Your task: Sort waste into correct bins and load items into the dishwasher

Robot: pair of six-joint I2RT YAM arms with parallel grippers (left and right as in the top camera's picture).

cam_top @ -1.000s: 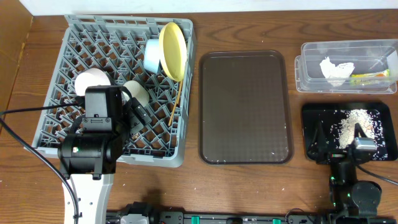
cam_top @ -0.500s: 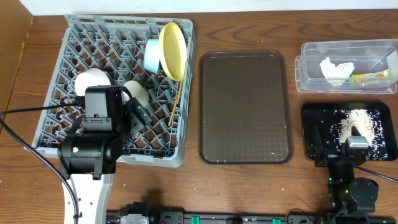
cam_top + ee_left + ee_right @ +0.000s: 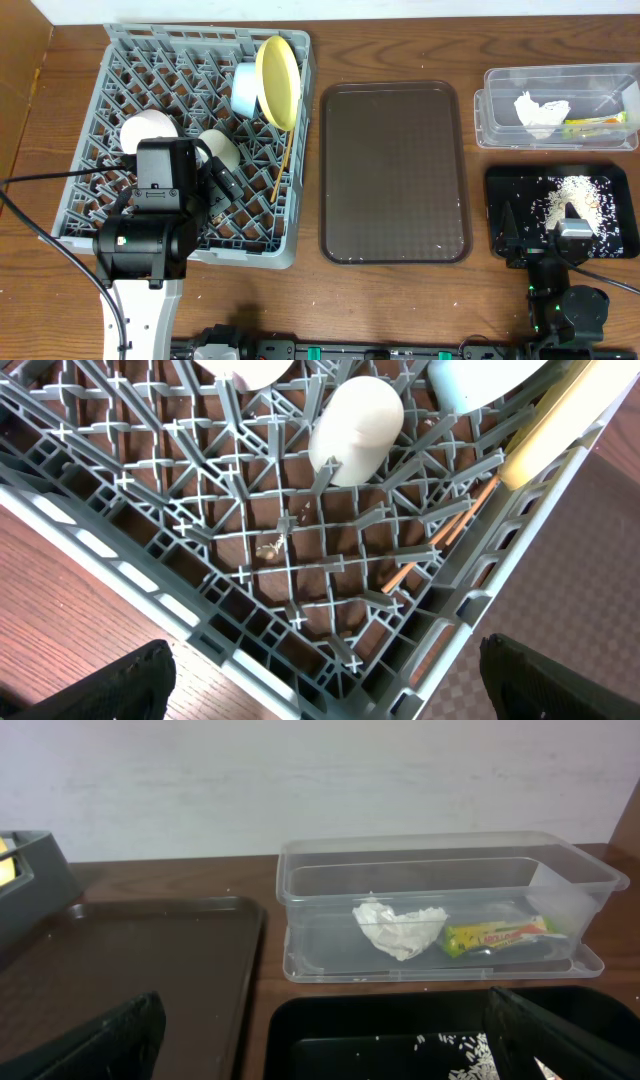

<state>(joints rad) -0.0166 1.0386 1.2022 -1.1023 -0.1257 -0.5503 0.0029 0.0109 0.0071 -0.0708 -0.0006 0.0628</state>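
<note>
The grey dishwasher rack (image 3: 180,45) holds the yellow plate (image 3: 278,80), blue bowl (image 3: 243,90), pinkish-white bowl (image 3: 147,128), cream cup (image 3: 218,147) and chopsticks (image 3: 282,168). My left gripper (image 3: 330,700) hangs open over the rack's front right corner, below the cup (image 3: 357,428) and chopsticks (image 3: 440,540), with nothing between its fingers. The clear bin (image 3: 555,72) contains the napkin (image 3: 540,111) and wrapper (image 3: 597,123). Crumbs (image 3: 573,193) lie in the black bin (image 3: 560,170). My right gripper (image 3: 325,1055) is open and empty over the black bin's near edge.
A dark brown flat tray (image 3: 393,170) lies between the rack and the bins, with a few specks at its front right. A few crumbs (image 3: 270,547) sit on the rack's lattice. A wall rises behind the clear bin (image 3: 440,870).
My right arm has shifted slightly to the left, still open. The left arm has not moved.
</note>
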